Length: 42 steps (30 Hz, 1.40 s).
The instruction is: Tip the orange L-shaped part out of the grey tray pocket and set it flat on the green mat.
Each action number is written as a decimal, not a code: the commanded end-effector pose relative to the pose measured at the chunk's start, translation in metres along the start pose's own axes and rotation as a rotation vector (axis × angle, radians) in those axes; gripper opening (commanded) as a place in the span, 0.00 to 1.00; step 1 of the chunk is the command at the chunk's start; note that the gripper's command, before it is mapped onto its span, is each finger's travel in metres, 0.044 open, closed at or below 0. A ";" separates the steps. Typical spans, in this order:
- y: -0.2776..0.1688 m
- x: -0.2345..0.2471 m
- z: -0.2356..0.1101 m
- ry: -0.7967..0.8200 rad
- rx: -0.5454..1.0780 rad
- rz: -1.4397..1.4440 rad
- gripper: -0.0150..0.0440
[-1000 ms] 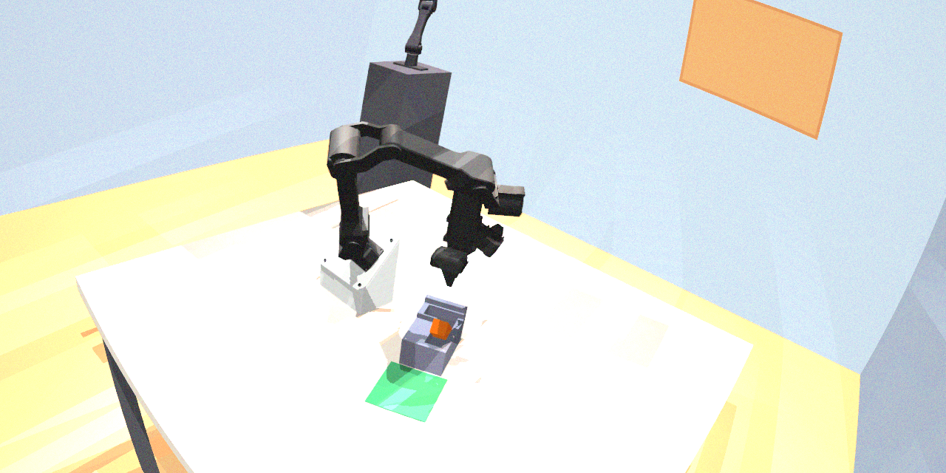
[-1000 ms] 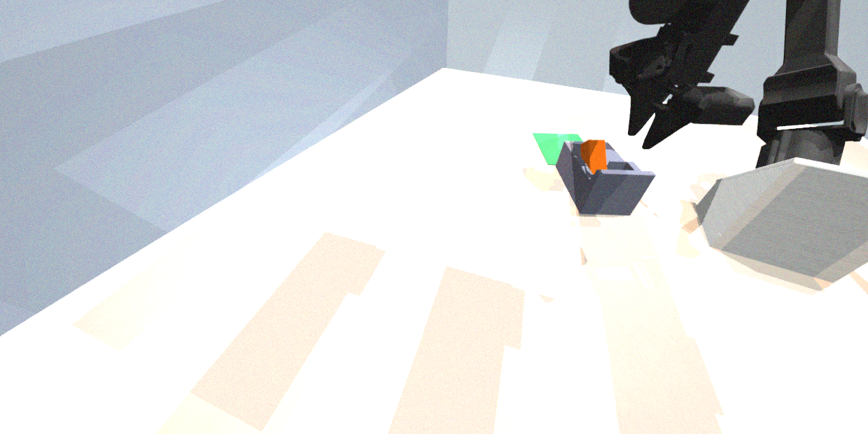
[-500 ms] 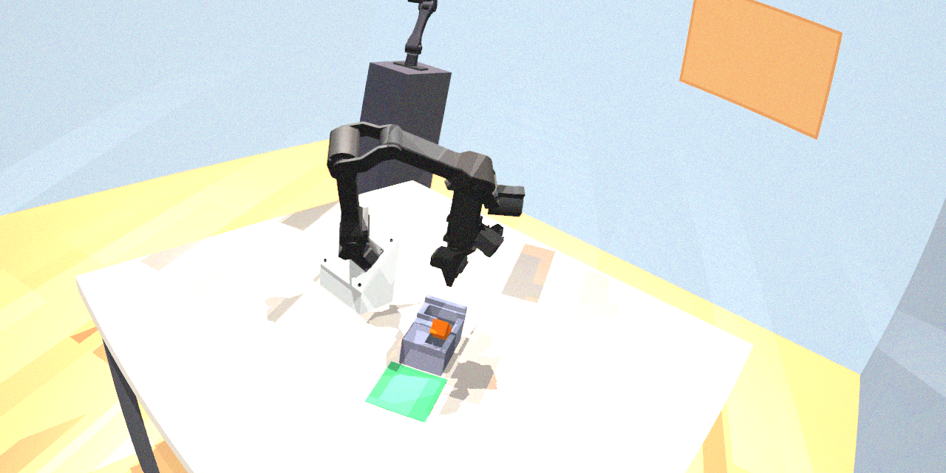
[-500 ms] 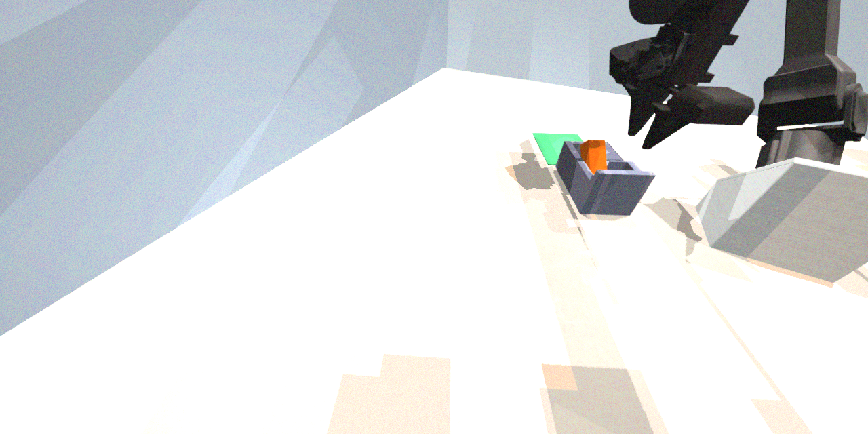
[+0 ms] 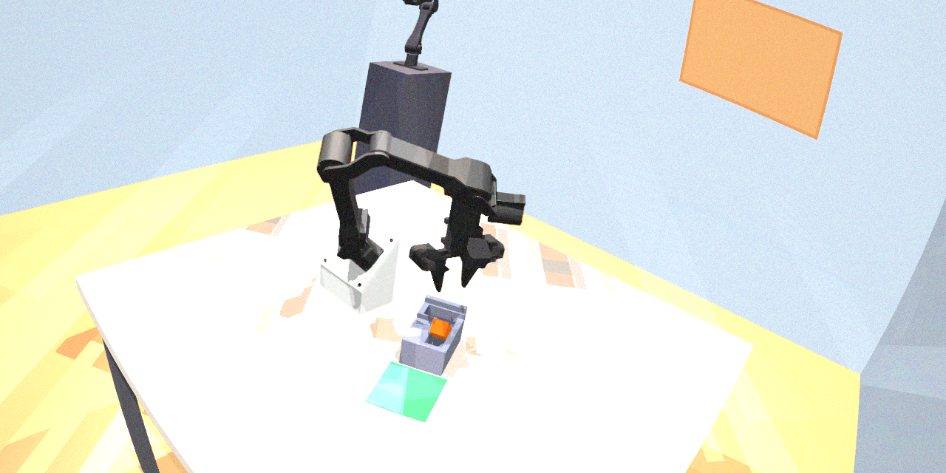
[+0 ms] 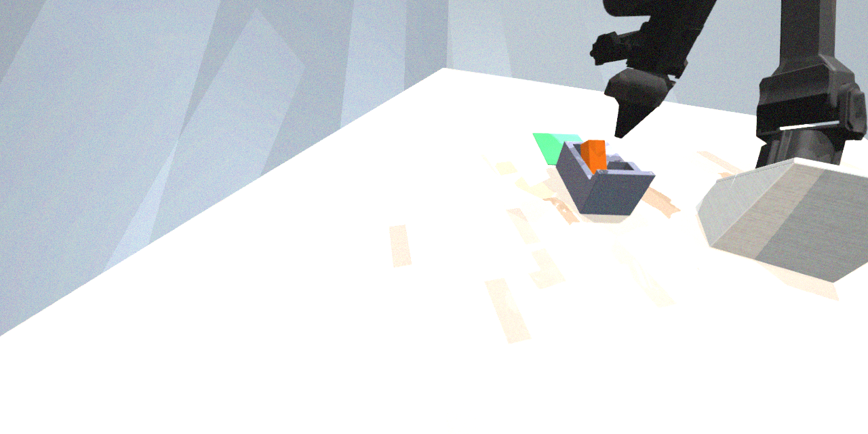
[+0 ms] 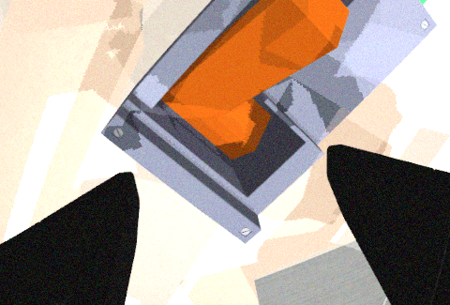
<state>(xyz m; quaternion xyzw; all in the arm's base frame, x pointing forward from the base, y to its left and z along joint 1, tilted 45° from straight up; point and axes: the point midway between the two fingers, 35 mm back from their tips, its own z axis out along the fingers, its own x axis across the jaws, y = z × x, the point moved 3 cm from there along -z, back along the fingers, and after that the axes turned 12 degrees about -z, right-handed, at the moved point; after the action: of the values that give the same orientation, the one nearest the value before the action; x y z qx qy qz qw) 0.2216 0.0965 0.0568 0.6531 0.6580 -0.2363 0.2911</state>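
Note:
The orange L-shaped part (image 5: 438,328) (image 6: 593,154) (image 7: 262,57) sits tilted in the pocket of the grey tray (image 5: 419,353) (image 6: 607,193) (image 7: 388,30). Its straight end sticks up above the tray's rim on the side toward the green mat (image 5: 405,391) (image 6: 549,146); its L-shaped end is sunk in the pocket. My gripper (image 5: 453,284) (image 6: 624,127) (image 7: 232,174) is open and empty. It hangs above the tray's end farthest from the mat, clear of the part.
The arm's white base block (image 5: 363,281) (image 6: 788,218) stands on the white table (image 5: 595,390) close behind the tray. A dark pillar (image 5: 403,119) with a camera arm stands behind the table. The mat lies right next to the tray.

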 end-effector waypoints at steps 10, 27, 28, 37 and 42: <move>0.026 -0.039 -0.002 -0.005 -0.007 0.868 0.73; 0.026 -0.039 0.029 -0.006 -0.008 0.868 0.73; 0.026 -0.039 0.029 -0.006 -0.008 0.868 0.73; 0.027 -0.039 0.042 -0.005 -0.008 0.868 0.73; 0.027 -0.039 0.051 -0.005 -0.008 0.868 0.73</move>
<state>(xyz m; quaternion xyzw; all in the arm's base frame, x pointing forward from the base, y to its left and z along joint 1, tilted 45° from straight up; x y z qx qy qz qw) 0.2521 0.0397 0.0542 0.8691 0.3210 -0.0877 0.3660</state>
